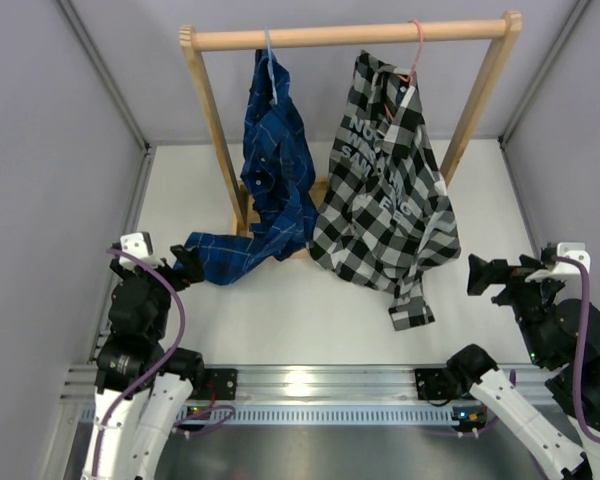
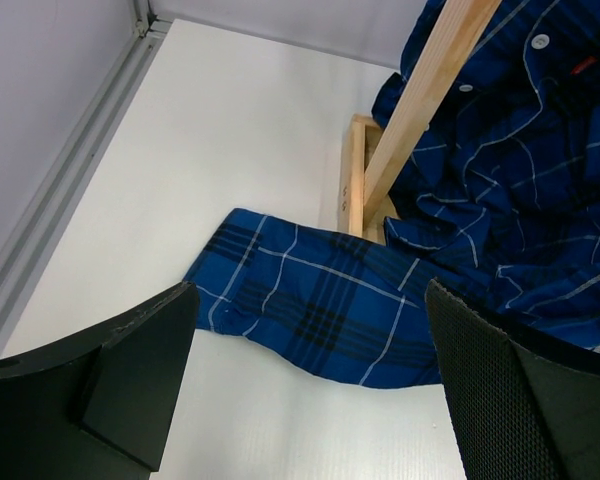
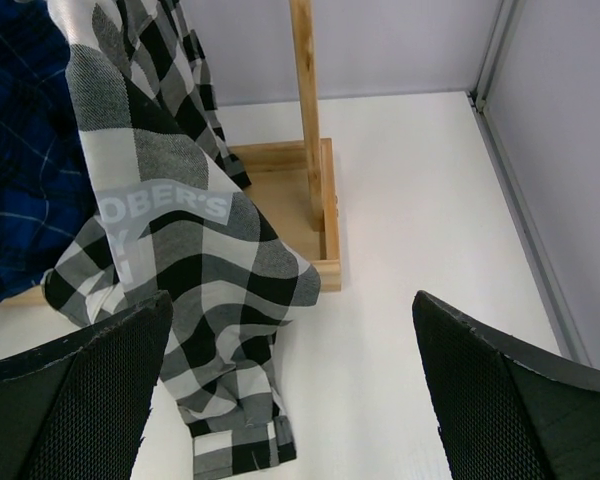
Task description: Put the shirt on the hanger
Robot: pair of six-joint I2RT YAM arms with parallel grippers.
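The checked shirt (image 1: 385,190) hung from the pink hanger (image 1: 416,45) on the far wooden rail (image 1: 350,37), sleeve trailing near. The left gripper (image 1: 188,268) and right gripper (image 1: 480,275) stood wide, empty. The sleeve's dragging weight might have pulled the shirt off.

shirt (image 3: 195,290) hanging, seemingly touching rack base (image 3: 327,230)
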